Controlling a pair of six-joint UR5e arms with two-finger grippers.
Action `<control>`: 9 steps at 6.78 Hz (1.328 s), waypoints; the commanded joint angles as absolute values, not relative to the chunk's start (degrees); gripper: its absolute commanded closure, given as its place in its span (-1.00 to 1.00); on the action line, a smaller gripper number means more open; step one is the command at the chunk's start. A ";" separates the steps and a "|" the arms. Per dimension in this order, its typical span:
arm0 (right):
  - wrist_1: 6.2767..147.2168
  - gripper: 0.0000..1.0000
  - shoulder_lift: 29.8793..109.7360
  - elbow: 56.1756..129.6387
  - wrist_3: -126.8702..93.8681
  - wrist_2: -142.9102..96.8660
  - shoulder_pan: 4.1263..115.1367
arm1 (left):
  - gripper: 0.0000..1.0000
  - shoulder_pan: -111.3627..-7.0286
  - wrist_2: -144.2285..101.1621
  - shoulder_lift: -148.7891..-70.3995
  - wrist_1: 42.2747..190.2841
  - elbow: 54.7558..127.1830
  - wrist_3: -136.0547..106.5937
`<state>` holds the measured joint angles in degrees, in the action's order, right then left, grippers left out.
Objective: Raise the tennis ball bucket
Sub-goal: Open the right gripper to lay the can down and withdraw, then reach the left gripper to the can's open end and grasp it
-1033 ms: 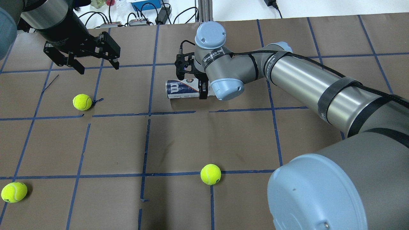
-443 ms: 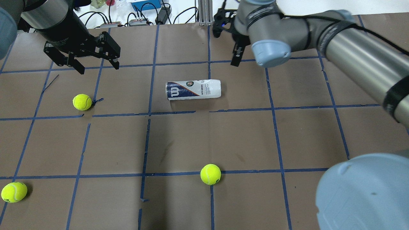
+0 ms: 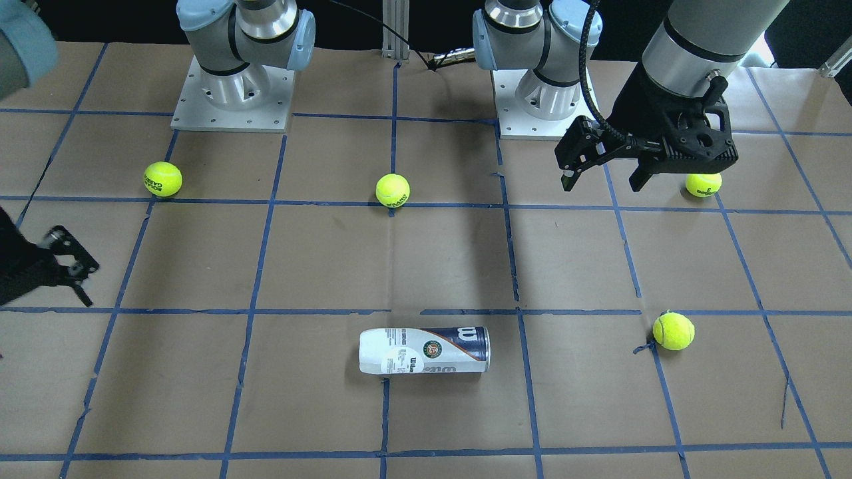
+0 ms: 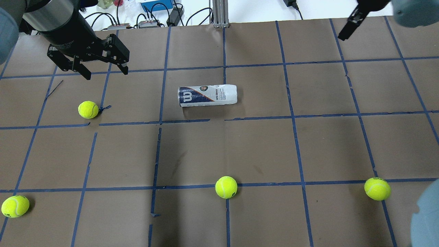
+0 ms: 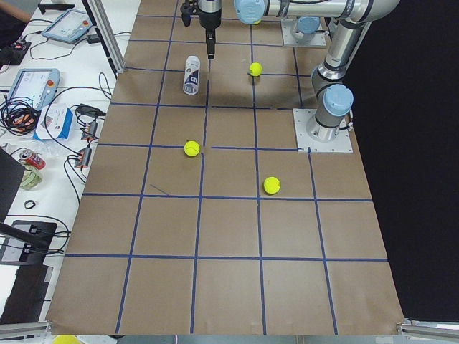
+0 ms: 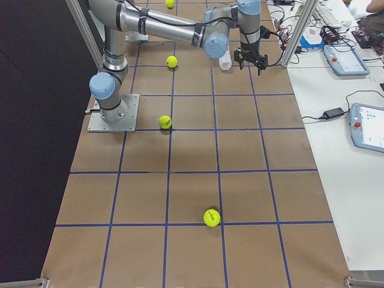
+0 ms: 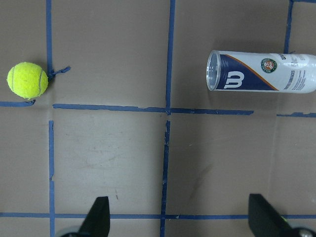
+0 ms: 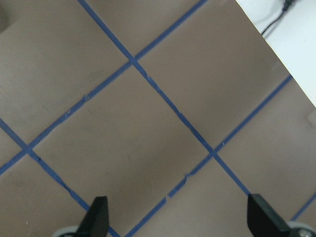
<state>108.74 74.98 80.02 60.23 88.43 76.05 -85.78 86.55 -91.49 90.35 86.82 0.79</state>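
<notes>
The tennis ball bucket [image 4: 207,95], a slim clear can with a white and navy label, lies on its side on the brown table. It also shows in the front view [image 3: 425,350] and the left wrist view [image 7: 261,72]. Its open mouth points towards the robot's left. My left gripper [image 4: 105,73] is open and empty. It hovers well to the left of the can and nearer the arm bases, as the front view [image 3: 601,183] also shows. My right gripper [image 8: 177,224] is open and empty, far to the right of the can. Only one of its fingers [image 4: 346,29] shows overhead.
Several yellow tennis balls lie loose: one [image 4: 88,109] below the left gripper, one [image 4: 15,206] near left, one [image 4: 226,187] near centre, one [image 4: 377,188] near right. Cables and boxes [image 4: 147,20] sit past the far edge. The arm bases [image 3: 233,100] stand on the near side.
The right gripper, which straddled the can a second ago, has risen and swung away to the far right, open. The can has stayed lying in place. The left arm has not moved.
</notes>
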 commanded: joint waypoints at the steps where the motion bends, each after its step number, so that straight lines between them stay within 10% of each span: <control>1: 98.75 -1.00 78.05 77.53 58.19 89.55 72.77 | -1.00 -85.87 86.48 -91.49 90.35 86.84 0.79; 5: 82.27 -1.00 91.48 76.55 49.33 89.38 71.54 | -1.00 -86.13 81.34 -93.86 89.65 89.55 1.14; 9: 78.51 -1.00 87.72 75.76 32.62 89.99 70.93 | -1.00 -85.96 70.42 -109.72 83.36 88.95 4.31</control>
<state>80.06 89.06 76.17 37.56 89.43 71.07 -86.05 73.57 -104.11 87.04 89.26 3.81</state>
